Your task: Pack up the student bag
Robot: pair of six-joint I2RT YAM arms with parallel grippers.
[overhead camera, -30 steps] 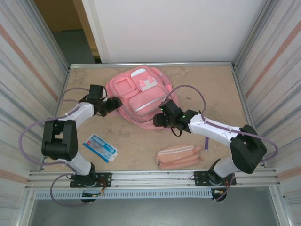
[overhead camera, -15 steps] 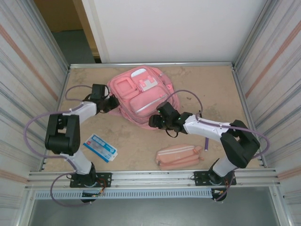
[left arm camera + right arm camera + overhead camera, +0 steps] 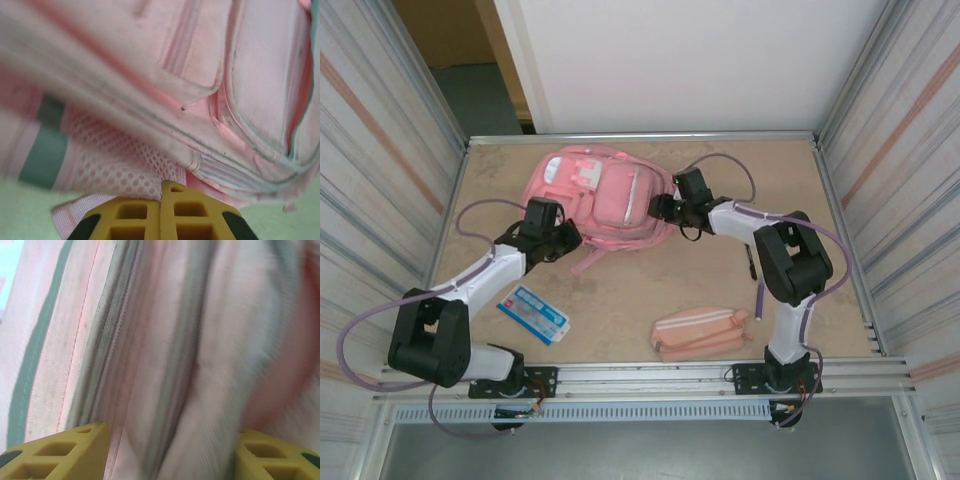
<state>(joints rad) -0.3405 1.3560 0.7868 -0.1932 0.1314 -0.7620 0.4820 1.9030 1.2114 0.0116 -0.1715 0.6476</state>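
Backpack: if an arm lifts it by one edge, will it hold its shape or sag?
Probably sags: the backpack is soft fabric, creased and bulging between the jaws of the right gripper. Its loose strap would likely dangle and could snag. Lying flat and slumped, it looks mostly empty, so probably light.

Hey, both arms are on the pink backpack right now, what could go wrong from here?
The left fingers are shut at the student bag's mesh edge; any pinch there is thin and may slip.
The right fingers straddle a thick soft fold; both arms pulling apart could strain a seam.
The pencil pouch and blue packet lie loose near the arm bases; a swinging elbow might knock them.
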